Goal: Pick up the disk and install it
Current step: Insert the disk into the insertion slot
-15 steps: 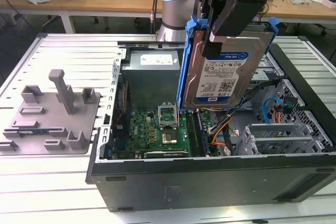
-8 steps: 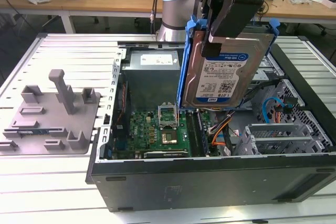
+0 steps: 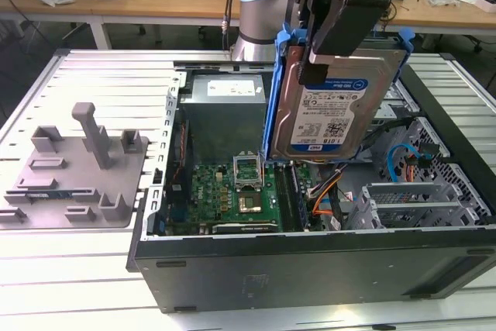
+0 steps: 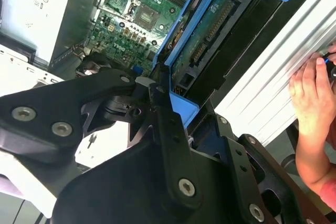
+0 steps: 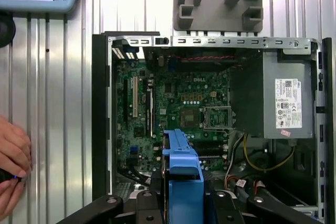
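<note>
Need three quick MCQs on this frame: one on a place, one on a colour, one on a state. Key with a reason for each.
1. Where is the disk relative to the computer case?
A) seated in a bay inside it
B) held in the air above it
C) leaning against its outside

2. What colour is the frame around the disk?
A) red
B) yellow
C) blue

3. How is the computer case?
A) open, circuit board showing
B) closed by a side panel
C) turned upside down

Key:
1 B: the gripper has its jaws shut on the disk's upper edge, and the disk hangs over the case.
2 C: blue rails run along the disk's sides in the exterior view.
3 A: the board lies bare in the exterior view and the first wrist view.
</note>
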Controlling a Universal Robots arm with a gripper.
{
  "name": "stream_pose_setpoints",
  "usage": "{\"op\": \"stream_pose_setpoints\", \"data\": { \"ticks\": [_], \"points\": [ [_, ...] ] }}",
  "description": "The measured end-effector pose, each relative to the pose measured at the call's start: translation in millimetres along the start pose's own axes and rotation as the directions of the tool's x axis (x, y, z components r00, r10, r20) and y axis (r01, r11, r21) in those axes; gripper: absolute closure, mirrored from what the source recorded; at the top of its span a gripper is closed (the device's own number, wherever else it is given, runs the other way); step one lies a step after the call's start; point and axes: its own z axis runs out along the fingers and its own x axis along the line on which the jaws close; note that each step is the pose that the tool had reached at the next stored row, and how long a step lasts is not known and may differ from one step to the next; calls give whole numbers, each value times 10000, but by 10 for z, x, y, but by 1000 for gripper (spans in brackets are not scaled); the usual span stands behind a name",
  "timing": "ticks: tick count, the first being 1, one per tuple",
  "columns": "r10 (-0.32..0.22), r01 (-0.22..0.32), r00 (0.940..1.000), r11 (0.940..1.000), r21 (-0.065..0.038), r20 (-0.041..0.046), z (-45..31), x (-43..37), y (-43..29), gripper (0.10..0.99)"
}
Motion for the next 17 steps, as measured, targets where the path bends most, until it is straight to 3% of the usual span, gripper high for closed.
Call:
{"op": "stream_pose_setpoints", "data": {
  "ticks": [10,17],
  "points": [
    [25,-25,10000,10000,41,13,-2,62,-103,718],
    [42,-42,10000,10000,42,19,-3,116,-285,718]
  ]
}}
